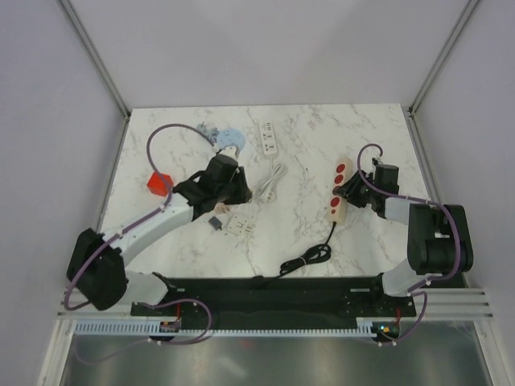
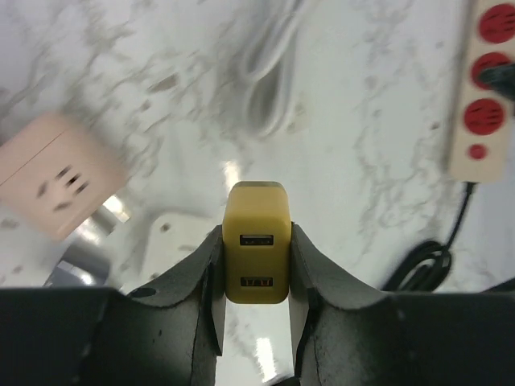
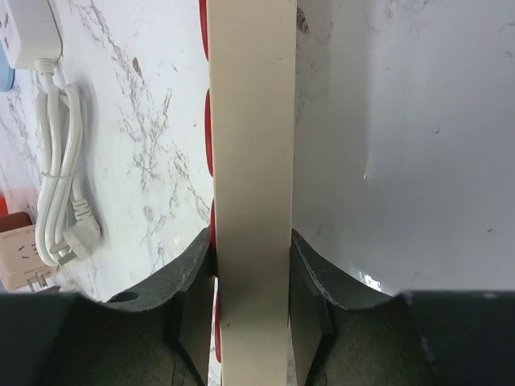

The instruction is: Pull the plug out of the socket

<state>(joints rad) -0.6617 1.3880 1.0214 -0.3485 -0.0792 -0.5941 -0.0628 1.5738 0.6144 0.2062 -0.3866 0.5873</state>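
A yellow USB charger plug (image 2: 257,241) sits squeezed between my left gripper's (image 2: 257,257) fingers, held above the marble table and plugged into nothing. In the top view the left gripper (image 1: 233,193) hovers left of centre. The beige socket strip with red outlets (image 1: 339,186) lies on the right, also visible at the upper right of the left wrist view (image 2: 483,88). My right gripper (image 1: 348,193) is shut on the strip's side, which fills the space between its jaws edge-on (image 3: 253,161).
A pink cube socket (image 2: 56,185) and small grey and white pieces (image 1: 228,224) lie under the left arm. A coiled white cable (image 1: 269,185), a white power strip (image 1: 269,138), a red block (image 1: 158,183) and the strip's black cord (image 1: 310,257) are on the table.
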